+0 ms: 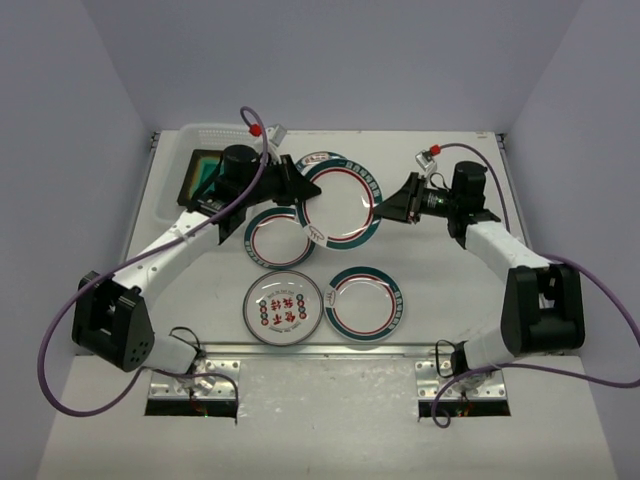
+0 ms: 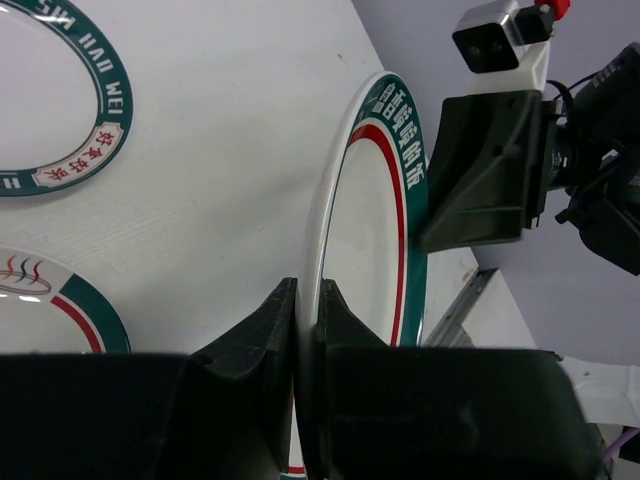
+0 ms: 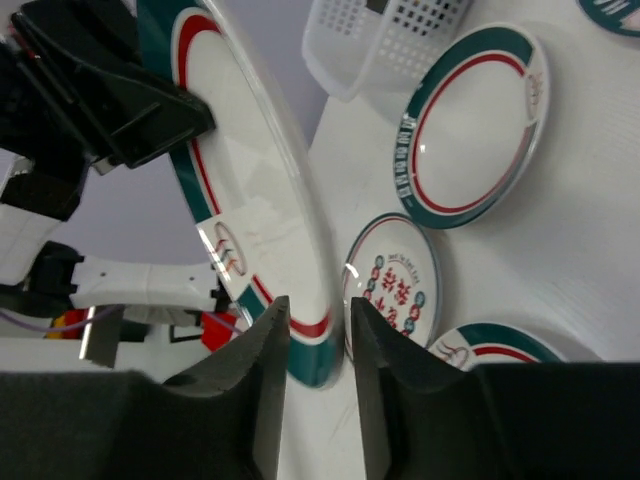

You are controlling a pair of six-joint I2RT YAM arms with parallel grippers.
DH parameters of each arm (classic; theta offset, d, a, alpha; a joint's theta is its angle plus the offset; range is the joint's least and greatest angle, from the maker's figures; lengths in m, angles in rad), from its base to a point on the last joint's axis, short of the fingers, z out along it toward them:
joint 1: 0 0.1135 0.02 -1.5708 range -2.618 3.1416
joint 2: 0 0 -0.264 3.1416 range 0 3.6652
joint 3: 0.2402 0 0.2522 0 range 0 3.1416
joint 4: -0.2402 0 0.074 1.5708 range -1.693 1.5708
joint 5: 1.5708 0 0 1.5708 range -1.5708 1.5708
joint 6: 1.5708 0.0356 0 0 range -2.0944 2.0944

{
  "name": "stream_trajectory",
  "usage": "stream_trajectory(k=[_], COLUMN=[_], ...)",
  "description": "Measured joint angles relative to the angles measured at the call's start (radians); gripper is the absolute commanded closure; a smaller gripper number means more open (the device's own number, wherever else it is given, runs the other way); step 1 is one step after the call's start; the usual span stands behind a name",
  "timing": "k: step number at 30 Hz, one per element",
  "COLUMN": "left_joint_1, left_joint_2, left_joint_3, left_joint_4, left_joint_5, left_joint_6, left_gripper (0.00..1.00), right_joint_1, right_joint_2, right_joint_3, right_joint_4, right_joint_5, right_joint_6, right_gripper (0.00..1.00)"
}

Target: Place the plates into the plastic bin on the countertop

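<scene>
One plate (image 2: pixel 365 250), rim hidden between left fingers (image 2: pixel 250 345)

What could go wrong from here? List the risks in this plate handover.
1. The left gripper pinches the large plate by its rim alone. With the right gripper open, the plate may swing or slip.
2. The right gripper's fingers straddle that rim, so moving off now could snag it.
3. A drop could hit the smaller plate beside it.
</scene>
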Motion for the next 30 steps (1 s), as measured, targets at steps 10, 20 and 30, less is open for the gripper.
stream_trajectory(k=[10,20,30], left_joint_1=[0.285,0.706,0.675], left_joint_2=[-0.022,0.305,0.63], left_joint_3=[0.042,0.39,0.524], left_joint_4=[-0.149,-0.272,-0.38], left_joint_5=[-0.159,-0.381,-0.305], left_joint_6=[-0.021,-0.004,0.021], left_gripper=[1.0,1.0,0.46], right_joint_1=[-0.069,-0.118,-0.104], right_joint_2=[-0.014,-0.083,-0.124], right_joint_3=[-0.064,-0.13,-0.174], right_joint_4=[0.089,-0.107,-0.154], right_joint_5=[0.012,0.096,0.107], right_joint_6=[0.074,-0.048,-0.099], right_gripper=[0.01,0.01,0.01])
